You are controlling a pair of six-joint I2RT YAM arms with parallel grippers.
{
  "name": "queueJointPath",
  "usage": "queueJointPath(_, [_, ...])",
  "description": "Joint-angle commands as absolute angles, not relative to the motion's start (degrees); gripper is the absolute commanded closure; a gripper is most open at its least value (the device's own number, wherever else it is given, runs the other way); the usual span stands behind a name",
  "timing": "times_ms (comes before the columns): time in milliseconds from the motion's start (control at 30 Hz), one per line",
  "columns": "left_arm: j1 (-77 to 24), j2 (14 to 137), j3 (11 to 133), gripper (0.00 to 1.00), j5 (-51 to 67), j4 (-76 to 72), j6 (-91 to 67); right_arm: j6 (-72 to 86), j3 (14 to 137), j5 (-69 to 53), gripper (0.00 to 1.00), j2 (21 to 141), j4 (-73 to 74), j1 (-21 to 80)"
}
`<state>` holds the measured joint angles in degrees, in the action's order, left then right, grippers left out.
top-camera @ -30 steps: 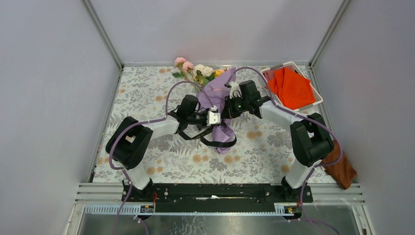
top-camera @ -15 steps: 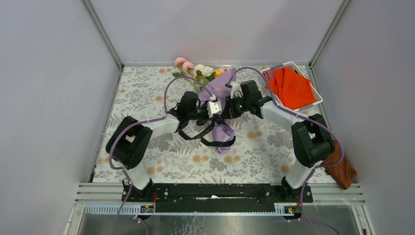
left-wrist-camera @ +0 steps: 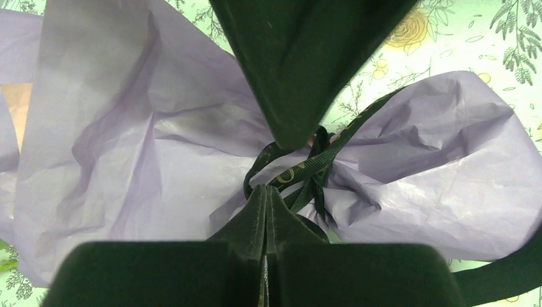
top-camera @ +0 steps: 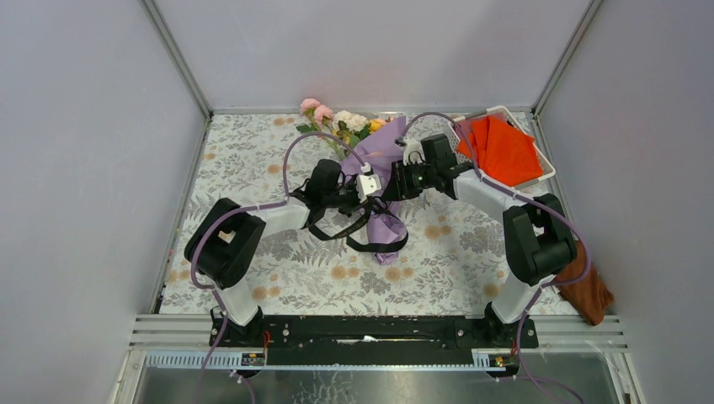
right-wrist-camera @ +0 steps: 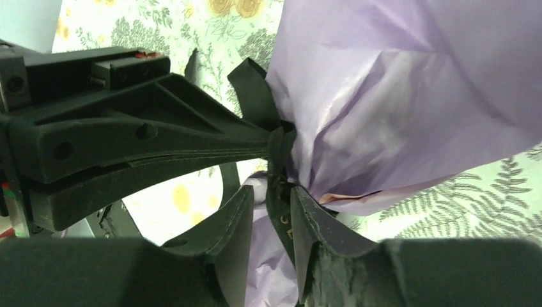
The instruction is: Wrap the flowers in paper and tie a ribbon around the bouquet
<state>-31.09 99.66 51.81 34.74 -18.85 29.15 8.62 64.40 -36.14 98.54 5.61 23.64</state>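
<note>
The bouquet [top-camera: 383, 145] lies at the middle of the surface [top-camera: 278, 168], its long axis running from 11 o'clock to 6 o'clock: the flowers [top-camera: 341, 122] point to 11 o'clock and the crumpled tail of the paper [top-camera: 386, 229] to 6 o'clock. The ribbon [left-wrist-camera: 307, 173] cinches the paper at the waist, and its loose black loops trail toward 7 o'clock. Both hands meet at that waist. The left hand [left-wrist-camera: 265, 195] reaches in from 9 o'clock, fingers pressed together with the tips pinched on the ribbon. The right hand [right-wrist-camera: 271, 195] reaches in from 3 o'clock, fingers apart, with a strand running loose between them. At 2 o'clock of the bouquet stands a white basket [top-camera: 547, 172] holding an orange-red cloth [top-camera: 503, 151].
</note>
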Motion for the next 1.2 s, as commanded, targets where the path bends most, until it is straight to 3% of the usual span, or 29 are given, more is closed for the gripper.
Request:
queueJointPath(0, [-31.37, 100.85, 51.20, 1.00, 33.38, -23.37, 31.38, 6.65, 69.16, -37.52, 0.62, 99.46, 7.44, 21.33])
queueJointPath(133, [-31.37, 101.07, 51.09, 1.00, 33.73, -23.37, 31.97, 6.20, 71.16, -36.50, 0.62, 100.40, 8.34, 20.77])
queueJointPath(267, [-31.38, 101.24, 50.89, 1.00, 33.88, -24.10, 31.44, 6.88, 71.56, -35.66, 0.89, 103.07, 8.18, 20.83])
queueJointPath(433, [-31.38, 101.33, 51.04, 1.00, 34.03, -24.43, 31.16, 5.62, 72.26, -38.23, 0.94, 106.37, 9.70, 21.32])
queueJointPath(733, [-31.46, 101.45, 50.89, 1.00, 34.29, -24.66, 31.00, 7.29, 71.47, -48.15, 0.89, 109.31, 4.25, 22.25])
queueJointPath(1167, [-31.46, 101.85, 50.89, 1.00, 34.16, -25.91, 30.56, 10.65, 69.86, -51.29, 0.75, 111.18, -1.54, 22.59])
